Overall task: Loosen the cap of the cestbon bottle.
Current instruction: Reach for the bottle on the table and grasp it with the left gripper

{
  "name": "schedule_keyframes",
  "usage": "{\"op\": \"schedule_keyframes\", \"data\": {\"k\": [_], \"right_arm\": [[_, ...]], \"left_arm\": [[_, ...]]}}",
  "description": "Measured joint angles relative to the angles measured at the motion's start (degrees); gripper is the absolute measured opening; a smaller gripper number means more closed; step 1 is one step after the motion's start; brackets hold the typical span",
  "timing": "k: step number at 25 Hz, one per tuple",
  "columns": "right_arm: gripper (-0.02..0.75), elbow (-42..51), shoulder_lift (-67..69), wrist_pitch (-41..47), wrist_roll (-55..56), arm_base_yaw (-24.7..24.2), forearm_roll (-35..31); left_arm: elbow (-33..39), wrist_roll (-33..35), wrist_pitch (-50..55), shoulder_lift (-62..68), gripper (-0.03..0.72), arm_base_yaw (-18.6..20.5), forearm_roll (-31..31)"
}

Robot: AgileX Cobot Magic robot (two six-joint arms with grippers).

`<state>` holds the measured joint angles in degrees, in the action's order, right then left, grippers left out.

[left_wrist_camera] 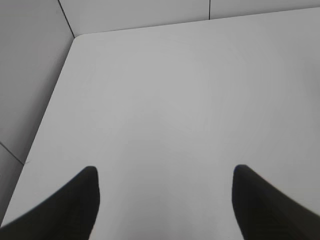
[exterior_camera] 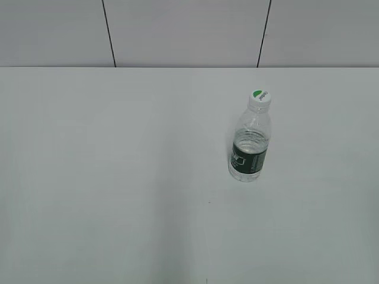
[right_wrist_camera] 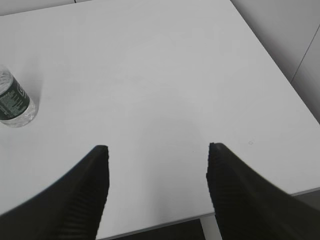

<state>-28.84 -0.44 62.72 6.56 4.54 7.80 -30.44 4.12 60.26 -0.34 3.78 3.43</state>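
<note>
The cestbon bottle, small and clear with a dark green label band, stands upright on the white table, right of the middle. Its white cap with a green half-circle mark sits on top. The bottle's lower part shows at the left edge of the right wrist view; the cap is cut off there. My left gripper is open and empty over bare table, and the bottle is not in its view. My right gripper is open and empty near the table's front edge, well right of the bottle. Neither gripper shows in the exterior view.
The white table ends at a grey panelled wall behind. Its left edge and rounded far corner show in the left wrist view. Its right edge and front edge show in the right wrist view.
</note>
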Motion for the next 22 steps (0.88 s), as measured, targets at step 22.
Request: {"op": "schedule_keyframes", "data": {"k": [22], "right_arm": [[0.479,0.0,0.0,0.0,0.0,0.0,0.0]], "left_arm": [[5.8,0.0,-44.9,15.4,0.456,0.0,-2.9]]}}
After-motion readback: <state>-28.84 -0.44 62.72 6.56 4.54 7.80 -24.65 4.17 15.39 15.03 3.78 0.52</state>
